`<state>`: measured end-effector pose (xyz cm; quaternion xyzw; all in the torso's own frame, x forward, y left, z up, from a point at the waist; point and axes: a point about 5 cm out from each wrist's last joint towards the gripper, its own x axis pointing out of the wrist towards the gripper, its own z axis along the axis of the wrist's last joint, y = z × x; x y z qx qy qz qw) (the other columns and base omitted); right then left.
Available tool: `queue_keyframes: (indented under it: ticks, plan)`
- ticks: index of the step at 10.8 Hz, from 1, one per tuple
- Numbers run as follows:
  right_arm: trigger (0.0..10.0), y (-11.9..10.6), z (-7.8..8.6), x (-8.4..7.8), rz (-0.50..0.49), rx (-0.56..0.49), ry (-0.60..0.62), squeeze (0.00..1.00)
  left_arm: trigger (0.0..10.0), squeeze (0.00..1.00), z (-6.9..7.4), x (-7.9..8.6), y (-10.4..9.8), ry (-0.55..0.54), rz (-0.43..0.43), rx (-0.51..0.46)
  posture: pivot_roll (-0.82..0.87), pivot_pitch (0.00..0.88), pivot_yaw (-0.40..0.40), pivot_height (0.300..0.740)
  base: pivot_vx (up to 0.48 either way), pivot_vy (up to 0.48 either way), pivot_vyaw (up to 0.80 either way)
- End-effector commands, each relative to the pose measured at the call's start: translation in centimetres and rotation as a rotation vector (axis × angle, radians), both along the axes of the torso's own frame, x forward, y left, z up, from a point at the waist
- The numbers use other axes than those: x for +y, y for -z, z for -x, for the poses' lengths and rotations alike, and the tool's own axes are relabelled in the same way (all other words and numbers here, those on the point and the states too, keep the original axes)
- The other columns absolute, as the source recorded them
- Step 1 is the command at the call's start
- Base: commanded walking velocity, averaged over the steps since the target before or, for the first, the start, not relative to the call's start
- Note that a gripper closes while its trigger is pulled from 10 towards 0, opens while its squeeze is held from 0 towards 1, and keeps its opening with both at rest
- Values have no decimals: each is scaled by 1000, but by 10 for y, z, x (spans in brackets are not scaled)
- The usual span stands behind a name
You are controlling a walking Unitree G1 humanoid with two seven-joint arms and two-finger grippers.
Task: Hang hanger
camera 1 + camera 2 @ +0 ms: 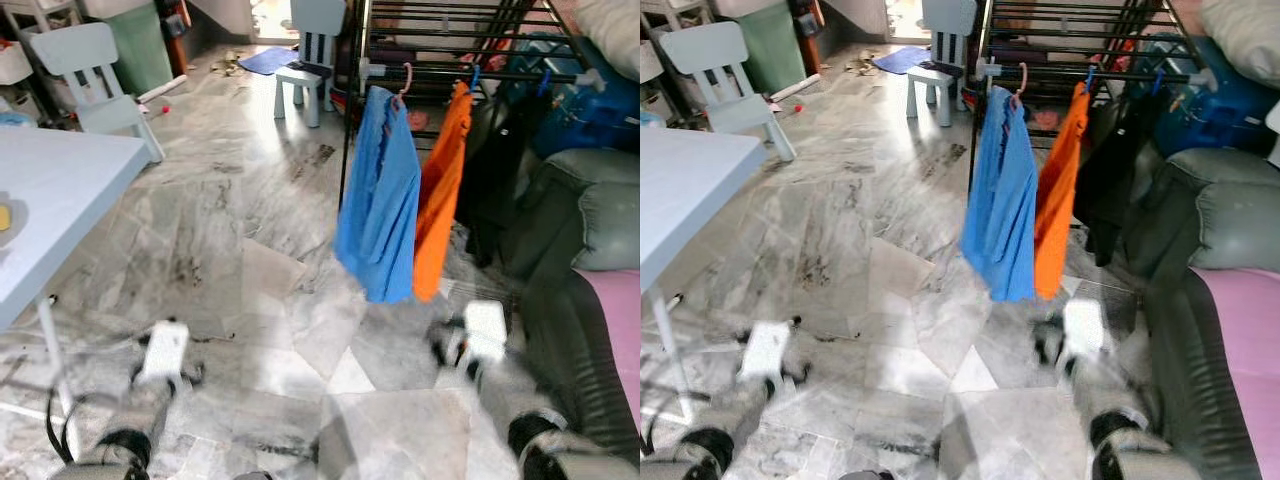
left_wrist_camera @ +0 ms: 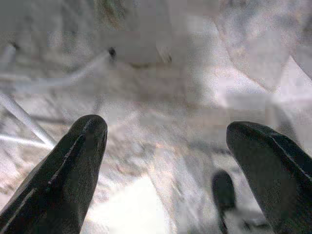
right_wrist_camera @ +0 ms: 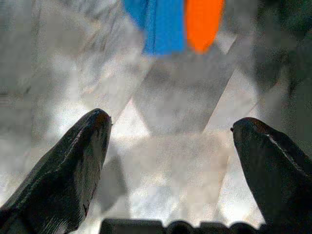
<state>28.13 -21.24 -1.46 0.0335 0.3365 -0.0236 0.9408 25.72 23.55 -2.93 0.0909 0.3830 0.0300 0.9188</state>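
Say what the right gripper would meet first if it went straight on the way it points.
Probably the marble floor: the open right gripper points down at bare tiles, with the blue garment and orange garment hanging farther on; depth is unclear.

R gripper (image 3: 170,129) fingers spread wide w/ nothing between, over grey marble floor (image 3: 185,97); beyond hang the lower ends of a blue garment (image 3: 163,24) & an orange garment (image 3: 202,19), side by side.

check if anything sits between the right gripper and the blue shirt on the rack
Nothing visible does. The right gripper, jaws open and empty, points over bare marble floor toward the blue shirt, which hangs on a pink hanger beside the orange garment.
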Motion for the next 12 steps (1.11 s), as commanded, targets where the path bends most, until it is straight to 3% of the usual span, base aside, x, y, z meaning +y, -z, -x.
queue_keyframes:
  ticks: [1,3,4,6,7,9,10,11,12]
  plan:
    - [10000,5,9,-14,-17,28,79,0,10000,0,10,6,6,-51,-2,31,5,0,-27,740,0,0,0]
    - [10000,8,19,-28,20,45,51,0,10000,0,16,12,8,-70,-22,17,15,7,-48,740,0,0,0]
    - [10000,14,26,-28,18,61,60,0,10000,0,22,21,9,-59,-99,26,30,33,-49,740,0,0,0]
    - [10000,23,34,-18,74,94,-20,0,10000,0,28,27,10,-5,-164,24,55,80,-43,740,0,0,0]
    - [10000,29,42,-16,56,125,-15,0,10000,0,34,24,16,7,-140,56,54,80,-37,740,0,0,0]
    - [10000,44,62,-8,28,203,-38,0,10000,0,64,1,41,3,10,173,60,78,-38,740,0,0,0]
    - [10000,50,70,-5,-11,234,-14,0,10000,0,73,-13,49,51,50,203,67,83,-37,740,0,0,0]
    - [10000,54,72,7,-90,234,19,0,10000,0,83,-32,57,103,87,248,63,82,-12,740,0,0,0]
    - [10000,53,66,26,-184,209,34,0,10000,0,81,-41,57,130,125,247,39,72,28,740,0,0,0]
